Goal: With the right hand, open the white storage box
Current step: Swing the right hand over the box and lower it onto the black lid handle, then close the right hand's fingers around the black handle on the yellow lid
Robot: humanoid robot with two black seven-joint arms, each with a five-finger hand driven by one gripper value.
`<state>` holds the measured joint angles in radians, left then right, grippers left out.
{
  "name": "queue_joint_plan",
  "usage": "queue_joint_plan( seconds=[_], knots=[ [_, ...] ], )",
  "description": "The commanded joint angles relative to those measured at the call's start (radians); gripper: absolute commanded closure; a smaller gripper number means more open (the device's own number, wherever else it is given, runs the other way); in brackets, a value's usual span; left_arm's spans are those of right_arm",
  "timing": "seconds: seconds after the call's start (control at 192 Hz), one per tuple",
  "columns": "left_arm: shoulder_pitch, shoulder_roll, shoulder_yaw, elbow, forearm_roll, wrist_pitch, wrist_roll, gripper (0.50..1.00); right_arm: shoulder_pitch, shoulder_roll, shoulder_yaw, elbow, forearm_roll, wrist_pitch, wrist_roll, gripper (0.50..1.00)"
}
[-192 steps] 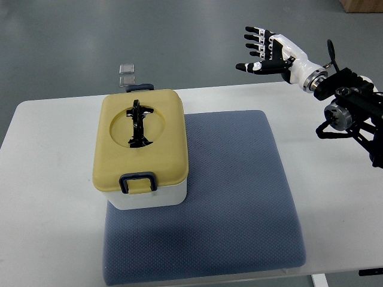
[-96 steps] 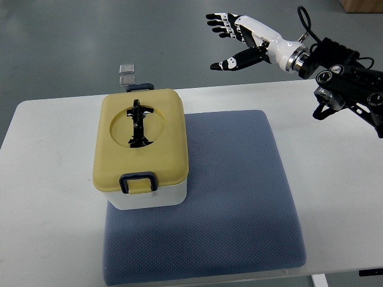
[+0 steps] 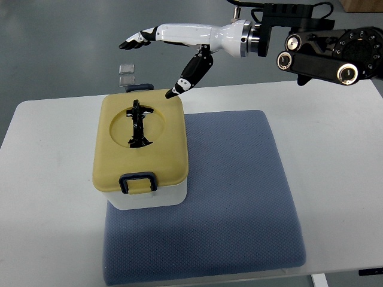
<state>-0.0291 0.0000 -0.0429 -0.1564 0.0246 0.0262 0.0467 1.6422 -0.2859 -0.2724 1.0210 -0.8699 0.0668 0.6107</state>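
A white table (image 3: 48,197) is filling most of the view, with grey floor showing beyond its far edge. On the floor, past the table's far left part, two small clear squares (image 3: 126,74) are lying one behind the other. On the left half of the table, the white storage box (image 3: 149,196) is sitting with its near part resting on the left edge of a blue-grey mat (image 3: 239,197). The box is wearing a yellow lid (image 3: 170,149) that is lying flat and closed, with a round sunken area in the middle where a black handle (image 3: 138,124) is standing up. A dark blue latch (image 3: 138,182) is sitting closed at the near edge of the lid, and a second dark latch (image 3: 139,87) is peeking out at the far edge.

Above the far right corner of the box, the right hand (image 3: 173,45) is reaching in from the right, its white fingers (image 3: 139,39) stretched out straight toward the left over the floor, holding nothing. Its black-tipped thumb (image 3: 190,75) is pointing down and toward the lid's far right corner, its tip looking just at or above that corner; whether it is touching cannot be told. To the right, the hand's white forearm is joining the black arm (image 3: 326,51), which is running off the right edge above the table's far side.
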Motion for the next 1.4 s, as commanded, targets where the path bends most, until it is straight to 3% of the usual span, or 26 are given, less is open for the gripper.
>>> queue_joint_plan(
  seconds=[0.0,0.12,0.411,0.802,1.083,1.395],
  knots=[
    [0.0,0.0,0.0,0.0,0.0,0.0,0.001,0.5,0.025,0.039,-0.027,0.01,-0.077,-0.004,0.0,0.579],
    [0.0,0.0,0.0,0.0,0.0,0.0,0.001,0.5,0.053,0.085,-0.042,0.01,-0.156,-0.016,0.0,0.587],
    [0.0,0.0,0.0,0.0,0.0,0.0,-0.001,0.5,0.088,0.143,-0.113,0.008,-0.29,-0.148,0.0,0.595],
    [0.0,0.0,0.0,0.0,0.0,0.0,0.001,0.5,0.088,0.177,-0.142,-0.038,-0.482,-0.2,0.0,0.636],
    [0.0,0.0,0.0,0.0,0.0,0.001,0.001,0.5,0.09,0.208,-0.159,-0.058,-0.561,-0.213,0.0,0.734],
    [0.0,0.0,0.0,0.0,0.0,0.0,-0.001,0.5,0.088,0.22,-0.159,-0.07,-0.572,-0.225,0.0,0.777]
  ],
)
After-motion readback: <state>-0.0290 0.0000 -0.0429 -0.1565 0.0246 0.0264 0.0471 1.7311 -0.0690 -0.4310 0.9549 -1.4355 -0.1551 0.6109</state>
